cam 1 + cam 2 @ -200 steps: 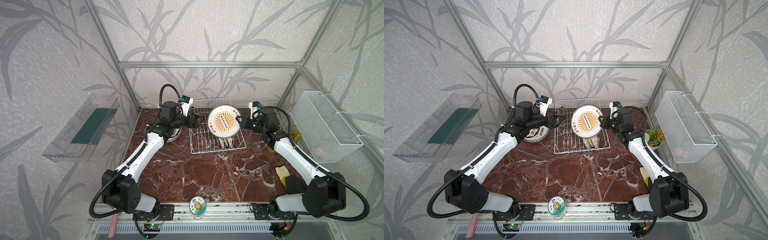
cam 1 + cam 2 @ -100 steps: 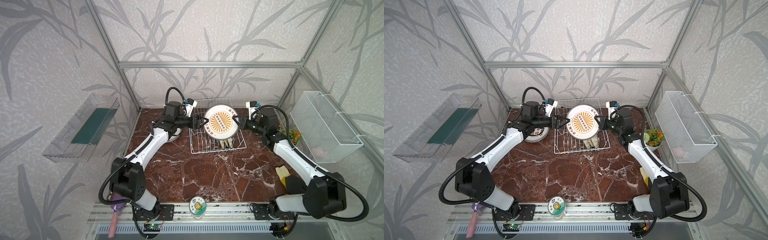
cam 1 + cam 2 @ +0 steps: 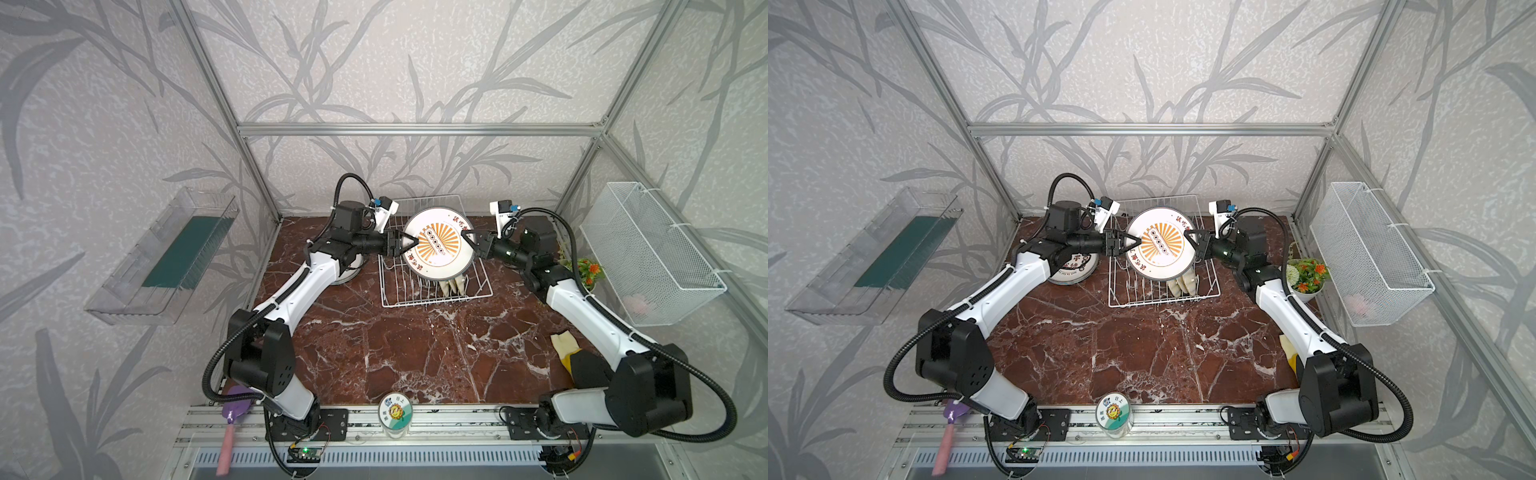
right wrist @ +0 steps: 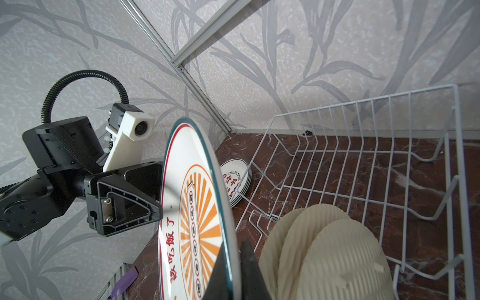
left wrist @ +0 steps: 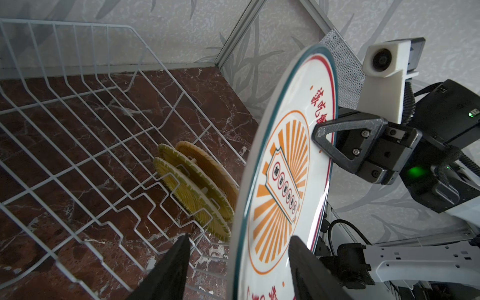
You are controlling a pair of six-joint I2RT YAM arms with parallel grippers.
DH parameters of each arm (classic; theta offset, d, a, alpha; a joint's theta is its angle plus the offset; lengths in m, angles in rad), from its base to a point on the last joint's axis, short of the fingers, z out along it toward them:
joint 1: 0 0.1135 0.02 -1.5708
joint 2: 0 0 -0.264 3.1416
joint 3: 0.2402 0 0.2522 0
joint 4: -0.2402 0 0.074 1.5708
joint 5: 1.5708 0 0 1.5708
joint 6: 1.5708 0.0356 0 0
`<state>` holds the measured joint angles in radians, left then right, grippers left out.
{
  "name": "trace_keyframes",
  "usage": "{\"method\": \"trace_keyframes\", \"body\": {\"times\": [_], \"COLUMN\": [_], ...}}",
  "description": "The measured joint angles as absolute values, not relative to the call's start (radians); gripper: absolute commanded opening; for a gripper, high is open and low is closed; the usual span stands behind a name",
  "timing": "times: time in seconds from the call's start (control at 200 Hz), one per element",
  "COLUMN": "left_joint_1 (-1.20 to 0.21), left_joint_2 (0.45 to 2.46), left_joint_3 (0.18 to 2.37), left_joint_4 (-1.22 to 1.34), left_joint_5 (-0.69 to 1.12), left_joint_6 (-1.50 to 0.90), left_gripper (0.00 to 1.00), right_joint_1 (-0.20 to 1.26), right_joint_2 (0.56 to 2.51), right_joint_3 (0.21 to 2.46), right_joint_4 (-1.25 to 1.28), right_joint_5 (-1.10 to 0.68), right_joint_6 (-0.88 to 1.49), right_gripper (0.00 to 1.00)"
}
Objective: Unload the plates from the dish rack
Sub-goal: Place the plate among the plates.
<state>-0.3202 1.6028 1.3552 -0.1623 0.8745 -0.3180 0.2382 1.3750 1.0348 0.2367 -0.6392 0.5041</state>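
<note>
Above the white wire dish rack (image 3: 395, 287), the orange-sunburst white round ceramic plate (image 3: 436, 249) hangs pinched in the right tool (image 3: 464, 235). The spread left tool (image 3: 413, 242) straddles its rim. Releasing before that closes could drop it.

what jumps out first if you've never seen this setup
A white round ceramic plate with an orange sunburst face hangs on edge above the white wire dish rack, its rim pinched by the right claw while the open left claw straddles the opposite edge. Three small yellow-tan woven plates stand in the rack below.
</note>
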Motion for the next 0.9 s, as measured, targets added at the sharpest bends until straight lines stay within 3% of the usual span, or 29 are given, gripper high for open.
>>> {"method": "trace_keyframes", "body": {"times": [0.35,0.79,0.9], "left_joint_1": [-0.321,-0.321,-0.321], "left_joint_2": [1.607,1.613,1.613], "left_joint_3": [1.355,1.355,1.355], "left_joint_4": [-0.161,-0.164,-0.164], "left_joint_5": [0.894,0.908,0.91], "left_joint_6": [-0.317,-0.318,-0.318], "left_gripper": [0.29,0.32,0.29], "right_joint_1": [0.238,0.238,0.238], "right_joint_2": [1.394,1.396,1.398], "right_joint_3": [1.035,1.031,1.028], "right_joint_4": [0.244,0.264,0.267], "right_joint_5": [-0.659,-0.664,-0.664], "right_joint_6": [0.51,0.514,0.516], "right_gripper": [0.0,0.0,0.0]}}
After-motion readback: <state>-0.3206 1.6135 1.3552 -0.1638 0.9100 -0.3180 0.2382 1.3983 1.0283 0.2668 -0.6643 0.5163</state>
